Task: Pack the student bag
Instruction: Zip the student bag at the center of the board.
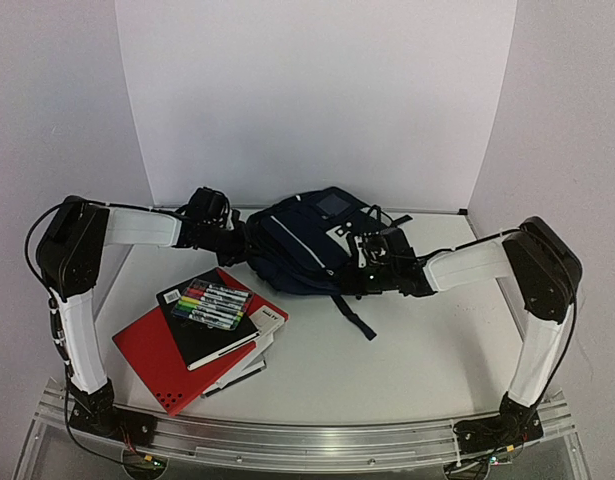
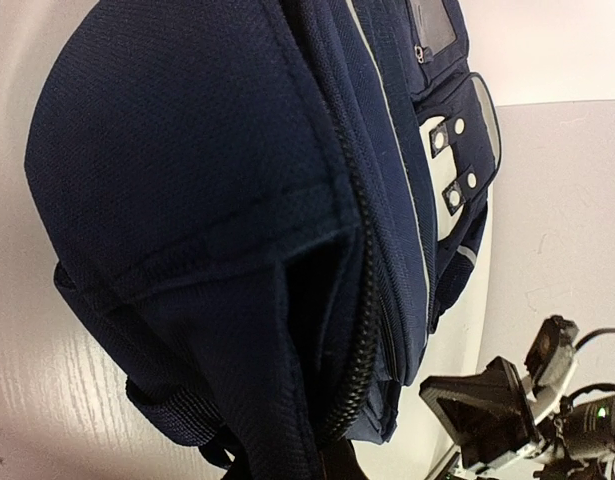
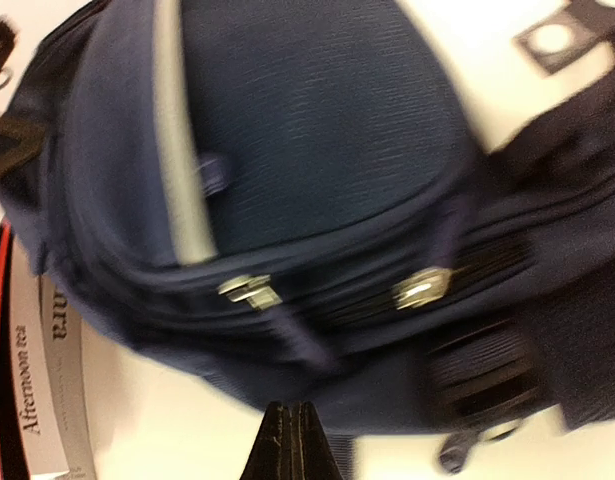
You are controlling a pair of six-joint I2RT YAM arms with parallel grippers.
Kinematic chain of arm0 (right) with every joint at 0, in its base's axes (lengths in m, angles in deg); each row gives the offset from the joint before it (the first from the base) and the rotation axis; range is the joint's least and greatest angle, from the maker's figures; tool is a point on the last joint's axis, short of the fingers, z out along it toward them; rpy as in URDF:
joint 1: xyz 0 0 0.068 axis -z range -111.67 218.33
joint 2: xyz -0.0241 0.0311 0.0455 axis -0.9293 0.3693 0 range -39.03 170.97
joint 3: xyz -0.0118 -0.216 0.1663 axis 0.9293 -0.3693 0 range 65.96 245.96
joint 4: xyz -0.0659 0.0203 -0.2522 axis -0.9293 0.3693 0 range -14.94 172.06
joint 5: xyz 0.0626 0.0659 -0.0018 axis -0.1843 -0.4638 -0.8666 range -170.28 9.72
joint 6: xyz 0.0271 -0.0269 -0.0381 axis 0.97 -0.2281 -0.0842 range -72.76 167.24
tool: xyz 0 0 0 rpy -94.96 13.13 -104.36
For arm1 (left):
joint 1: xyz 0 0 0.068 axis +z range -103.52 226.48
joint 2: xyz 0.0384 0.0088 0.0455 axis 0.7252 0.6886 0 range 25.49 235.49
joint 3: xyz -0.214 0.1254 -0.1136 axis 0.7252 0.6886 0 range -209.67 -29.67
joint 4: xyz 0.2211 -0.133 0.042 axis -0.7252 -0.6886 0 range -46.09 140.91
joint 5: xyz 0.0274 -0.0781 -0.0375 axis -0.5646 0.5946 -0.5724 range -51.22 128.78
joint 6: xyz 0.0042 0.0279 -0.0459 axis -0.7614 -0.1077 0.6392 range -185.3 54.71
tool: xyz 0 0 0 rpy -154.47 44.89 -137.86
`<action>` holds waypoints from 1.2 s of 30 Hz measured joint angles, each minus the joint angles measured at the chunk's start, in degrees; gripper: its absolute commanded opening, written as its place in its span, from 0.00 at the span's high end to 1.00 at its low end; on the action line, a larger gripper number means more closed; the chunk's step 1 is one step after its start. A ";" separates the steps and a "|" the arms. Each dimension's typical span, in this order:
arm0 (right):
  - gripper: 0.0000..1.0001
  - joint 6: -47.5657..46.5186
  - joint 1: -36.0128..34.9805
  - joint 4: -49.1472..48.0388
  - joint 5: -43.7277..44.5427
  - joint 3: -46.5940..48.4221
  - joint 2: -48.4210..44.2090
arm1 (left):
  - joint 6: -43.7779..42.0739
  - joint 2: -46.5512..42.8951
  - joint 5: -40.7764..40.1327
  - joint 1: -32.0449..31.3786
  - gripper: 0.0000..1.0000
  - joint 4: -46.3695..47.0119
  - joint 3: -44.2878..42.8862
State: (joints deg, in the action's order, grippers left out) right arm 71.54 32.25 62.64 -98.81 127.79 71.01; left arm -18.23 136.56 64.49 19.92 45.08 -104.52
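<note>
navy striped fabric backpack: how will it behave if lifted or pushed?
The navy white-striped fabric backpack likely sags rather than holds shape: its soft cloth lies slumped and creased. Pushed, it would probably deform or drag, not roll. Its loose black strap trails on the white table and may snag.

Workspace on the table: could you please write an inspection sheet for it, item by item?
Surface: white table, no spills seen.
Job's things: student bag lies at the back centre, between both grippers.
Clutter: marker pack on a black notebook, on books and a red folder, front left.
Grippers: left gripper shut at the bag's left edge; right gripper shut, holding nothing.
Cables: black cables run along both arms.
Surroundings: white walls; metal rail at the near edge.
</note>
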 measured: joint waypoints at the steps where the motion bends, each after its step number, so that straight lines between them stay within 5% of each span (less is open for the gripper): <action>1: 1.00 0.06 -1.29 -1.19 0.64 -0.99 -0.80 | 0.28 0.20 -0.14 -0.39 1.00 0.17 0.00; 9: 0.99 1.50 -7.45 -7.80 5.05 -3.65 -3.08 | 0.69 1.18 -0.92 -3.04 1.00 1.11 -0.02; 23: 0.63 -1.91 -0.68 4.59 16.81 0.14 -7.41 | -2.74 0.96 -2.71 -3.50 1.00 -0.17 0.35; 36: 0.68 -7.96 3.50 14.59 17.39 10.21 2.31 | -3.58 0.96 -1.86 -3.50 1.00 -0.15 0.35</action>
State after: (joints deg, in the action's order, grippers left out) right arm 63.58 35.75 77.22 -81.42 138.00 73.32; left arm -21.81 137.52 62.64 16.42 44.93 -104.17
